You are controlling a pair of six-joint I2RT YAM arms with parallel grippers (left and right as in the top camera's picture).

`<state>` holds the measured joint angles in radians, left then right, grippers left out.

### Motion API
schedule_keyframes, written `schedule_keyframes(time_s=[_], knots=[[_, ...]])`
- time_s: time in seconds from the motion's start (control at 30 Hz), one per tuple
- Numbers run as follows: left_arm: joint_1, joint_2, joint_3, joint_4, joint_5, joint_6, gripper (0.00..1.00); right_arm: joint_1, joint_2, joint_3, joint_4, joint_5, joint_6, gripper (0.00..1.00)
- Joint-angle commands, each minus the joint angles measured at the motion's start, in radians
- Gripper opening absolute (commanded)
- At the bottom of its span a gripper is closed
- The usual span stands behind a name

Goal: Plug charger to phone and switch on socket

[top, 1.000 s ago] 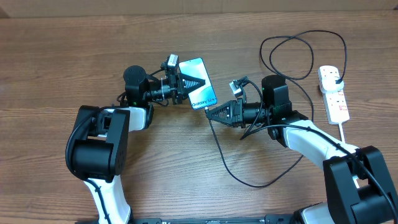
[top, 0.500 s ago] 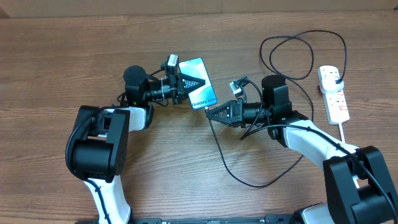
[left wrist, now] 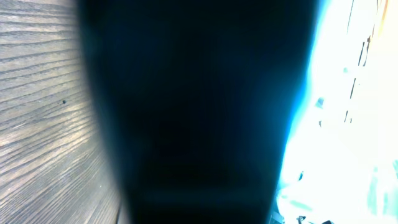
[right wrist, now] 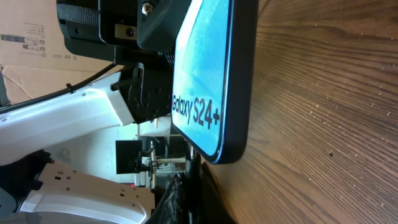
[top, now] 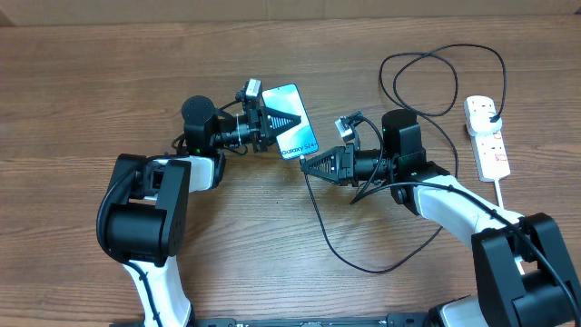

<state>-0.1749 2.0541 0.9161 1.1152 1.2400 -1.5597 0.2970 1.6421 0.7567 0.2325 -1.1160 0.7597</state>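
Left gripper (top: 295,120) clamps phone (top: 305,143); right gripper (top: 303,164) pinches charger (top: 381,271) tip, just at phone's lower end.

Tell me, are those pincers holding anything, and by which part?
The left pincer clamps the phone across its screen and back, mid-length. The right pincer seems to pinch the charger near its small plug tip, by the phone's end.

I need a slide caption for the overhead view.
Left jaws hold the phone; right jaws hold the charger at its end.
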Motion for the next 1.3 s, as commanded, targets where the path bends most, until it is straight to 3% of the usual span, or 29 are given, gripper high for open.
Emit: schedule_keyframes(time_s=[0.0, 0.67, 0.9, 1.27], knots=[[-0.030, -0.005, 0.003, 0.011, 0.035, 0.046, 0.05, 0.004, -0.013, -0.003, 0.018, 0.028, 0.004, 0.04], [-0.029, -0.005, 0.003, 0.011, 0.184, 0.131, 0.04, -0.002, -0.013, -0.003, 0.029, 0.069, 0.013, 0.04], [-0.029, -0.005, 0.003, 0.011, 0.237, 0.039, 0.04, -0.002, -0.013, -0.003, 0.028, 0.095, -0.008, 0.04], [-0.063, -0.005, 0.003, 0.012, 0.276, 0.014, 0.04, -0.002, -0.013, -0.003, 0.039, 0.132, -0.008, 0.04]])
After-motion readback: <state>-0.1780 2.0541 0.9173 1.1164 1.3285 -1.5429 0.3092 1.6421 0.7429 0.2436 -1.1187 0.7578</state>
